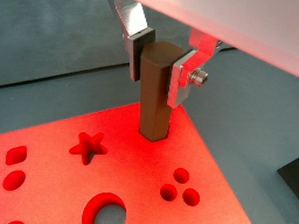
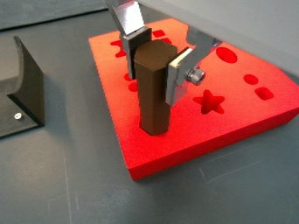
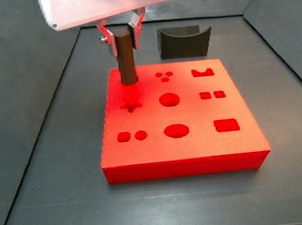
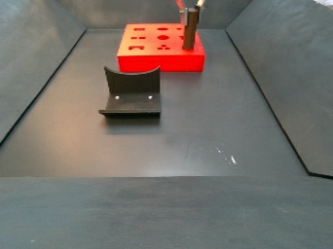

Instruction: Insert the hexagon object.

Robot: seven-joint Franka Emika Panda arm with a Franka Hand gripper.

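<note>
Pincer (image 2: 159,54) gripping upright hexagon object (image 2: 153,92)

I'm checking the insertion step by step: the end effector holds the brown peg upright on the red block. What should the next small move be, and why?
Probably a slow, straight push down. The end effector grips the brown peg upright near its top, and the peg's lower end already sits at a hole in the red block, though most of it still stands above the surface. If it binds, a slight twist might line up the flats.
</note>
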